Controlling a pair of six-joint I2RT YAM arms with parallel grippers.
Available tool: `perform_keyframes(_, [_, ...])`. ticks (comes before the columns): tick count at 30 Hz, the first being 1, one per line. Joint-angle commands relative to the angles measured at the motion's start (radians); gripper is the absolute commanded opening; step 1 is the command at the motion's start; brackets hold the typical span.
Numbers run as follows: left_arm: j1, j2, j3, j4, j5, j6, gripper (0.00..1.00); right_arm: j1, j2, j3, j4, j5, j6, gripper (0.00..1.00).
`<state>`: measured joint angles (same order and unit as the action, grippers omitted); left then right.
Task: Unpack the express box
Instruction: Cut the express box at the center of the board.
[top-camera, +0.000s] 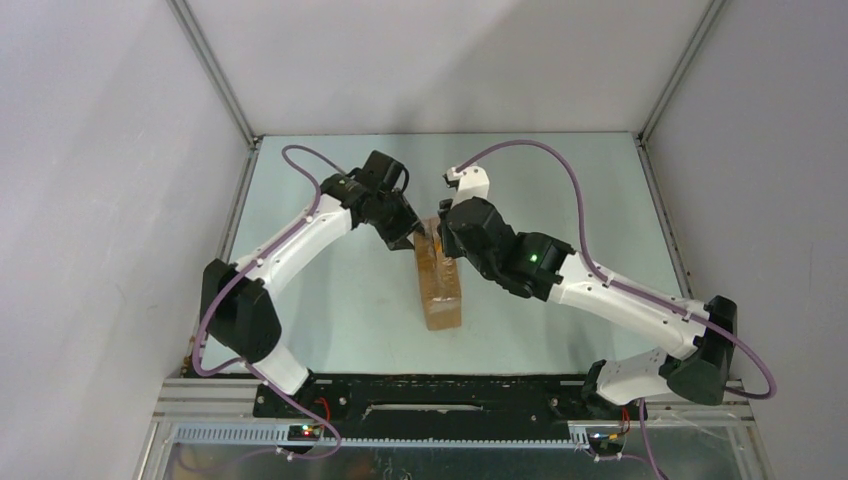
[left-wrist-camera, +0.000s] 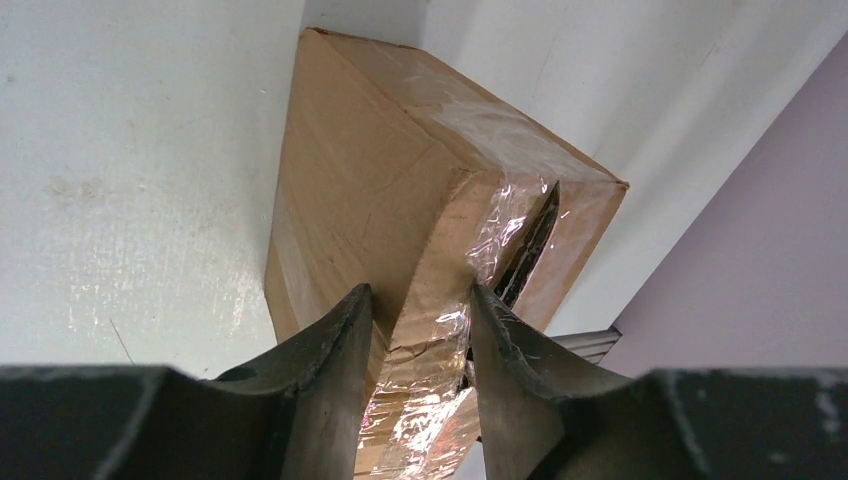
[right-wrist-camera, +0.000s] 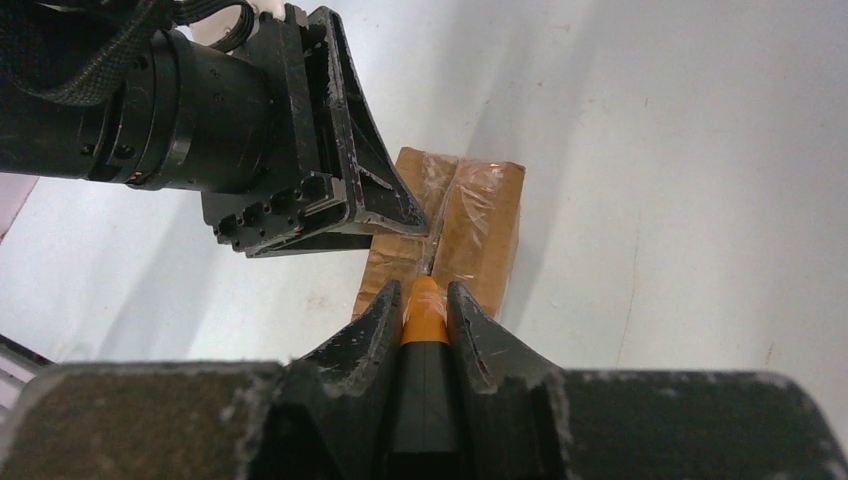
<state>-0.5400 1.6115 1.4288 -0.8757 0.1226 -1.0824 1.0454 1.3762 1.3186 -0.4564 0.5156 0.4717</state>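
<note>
The express box (top-camera: 441, 290) is a brown taped cardboard parcel lying lengthwise in the middle of the table. At its far end my left gripper (left-wrist-camera: 421, 295) is partly open around a raised taped flap (left-wrist-camera: 440, 270) of the box, one finger on each side. Beside that flap the top seam (left-wrist-camera: 530, 250) gapes as a dark slit. My right gripper (right-wrist-camera: 424, 288) is shut on an orange-and-black utility knife (right-wrist-camera: 425, 312). The knife's orange tip points at the seam of the box (right-wrist-camera: 485, 215), just next to the left gripper (right-wrist-camera: 330, 190). No label shows.
Both arms meet over the box's far end (top-camera: 430, 235). White walls (top-camera: 120, 200) enclose the table on three sides. The black base rail (top-camera: 450, 400) runs along the near edge.
</note>
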Motion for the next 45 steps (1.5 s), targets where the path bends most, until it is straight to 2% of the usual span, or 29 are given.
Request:
perform_keyframes(1, [0.009, -0.020, -0.031, 0.012, -0.130, -0.036, 0.44, 0.019, -0.041, 0.020, -0.080, -0.062, 0.010, 0.00])
perform_keyframes(5, [0.006, -0.052, -0.013, -0.014, -0.145, -0.019, 0.57, 0.016, -0.024, 0.020, -0.061, -0.125, -0.020, 0.00])
perform_keyframes(9, [0.004, -0.056, 0.040, -0.061, -0.164, 0.024, 0.77, 0.018, -0.016, 0.020, -0.028, -0.185, -0.068, 0.00])
perform_keyframes(14, [-0.007, -0.076, 0.124, -0.174, -0.275, 0.060, 0.98, 0.020, 0.000, 0.005, 0.052, -0.280, -0.184, 0.00])
perform_keyframes(18, [-0.006, -0.087, 0.151, -0.216, -0.287, 0.083, 1.00, 0.019, -0.016, -0.029, 0.110, -0.340, -0.265, 0.00])
perform_keyframes(26, [-0.010, -0.061, 0.175, -0.320, -0.252, 0.056, 1.00, 0.023, -0.006, -0.037, 0.127, -0.315, -0.298, 0.00])
perform_keyframes(45, [-0.062, 0.082, 0.239, -0.337, -0.214, 0.016, 1.00, 0.039, 0.010, -0.037, 0.137, -0.305, -0.319, 0.00])
